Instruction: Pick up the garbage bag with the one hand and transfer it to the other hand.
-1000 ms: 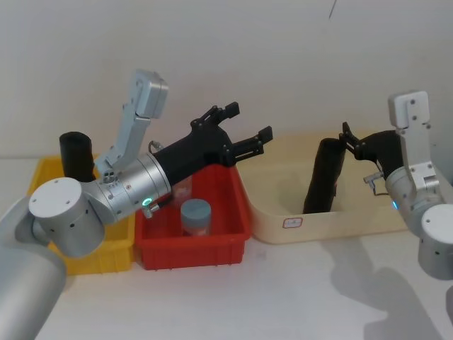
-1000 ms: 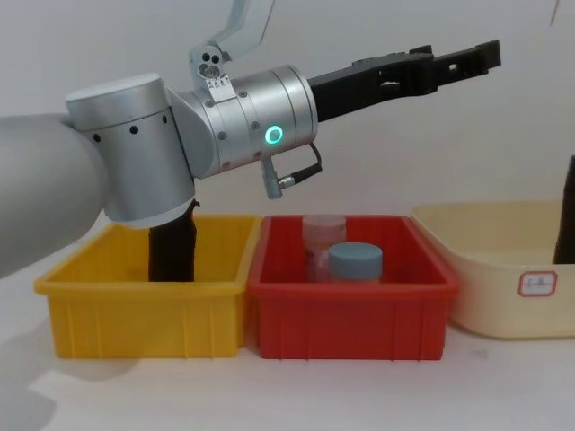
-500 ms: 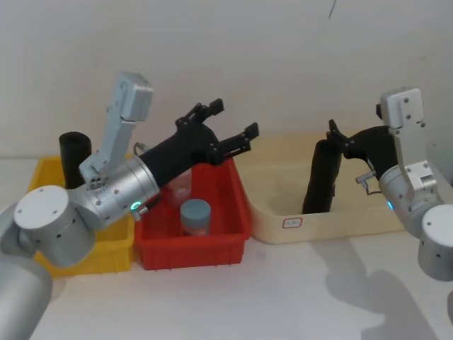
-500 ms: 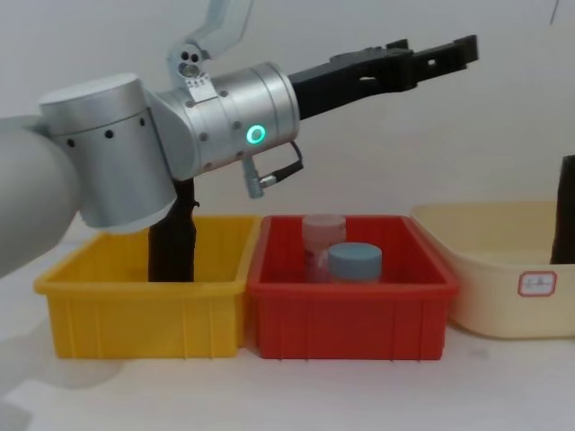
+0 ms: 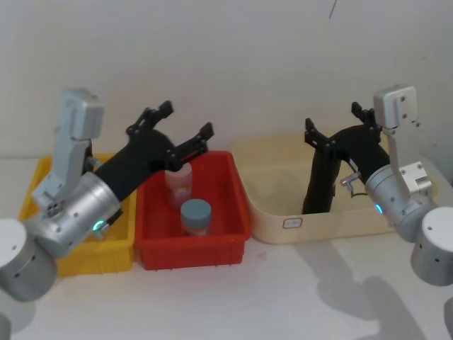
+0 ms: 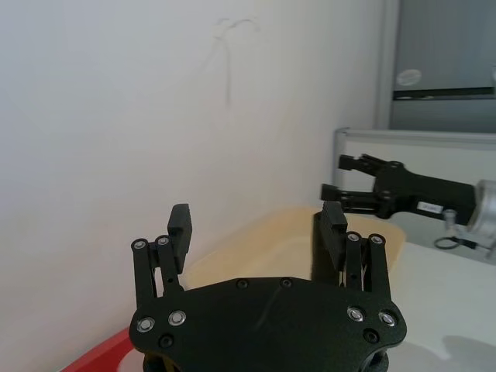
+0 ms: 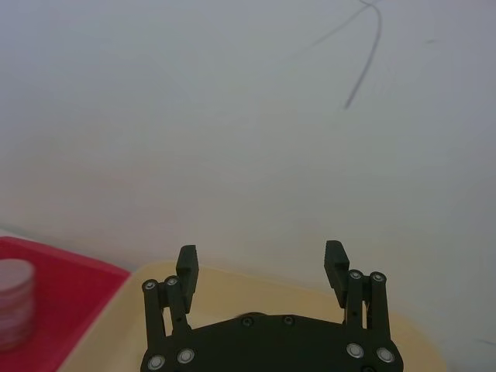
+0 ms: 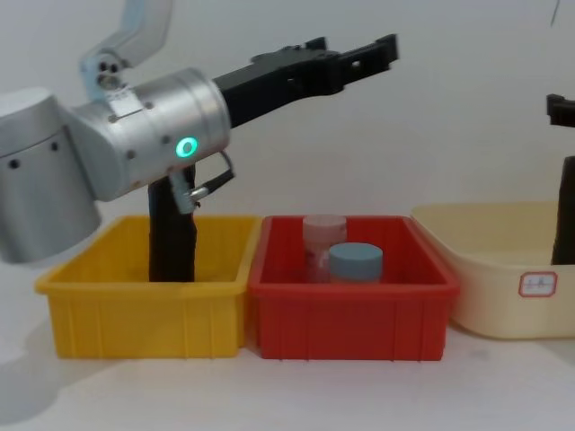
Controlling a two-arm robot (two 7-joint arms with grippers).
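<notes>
A garbage bag (image 5: 320,185), a tall matte black roll, stands leaning in the cream tub (image 5: 272,185). My right gripper (image 5: 336,122) hovers just above its top end, open, with nothing between its fingers (image 7: 261,260). The bag's side shows at the chest view's right edge (image 8: 566,215). My left gripper (image 5: 185,119) is open in the air over the back of the red bin (image 5: 230,212), pointing toward the tub. It is open in the left wrist view (image 6: 257,225) and high in the chest view (image 8: 359,49). A second black roll (image 8: 171,242) stands in the yellow bin (image 8: 144,305).
The red bin (image 8: 350,314) holds a blue-lidded jar (image 5: 195,215) and a pinkish clear jar (image 5: 178,183). The yellow bin (image 5: 81,258) sits at its left, the cream tub (image 8: 503,296) at its right. A white wall rises close behind. White tabletop (image 5: 283,297) lies open in front.
My left arm has drawn back to the left, its gripper still open. The right gripper's fingers have lifted off the bag's top. The bag stays in the tub.
</notes>
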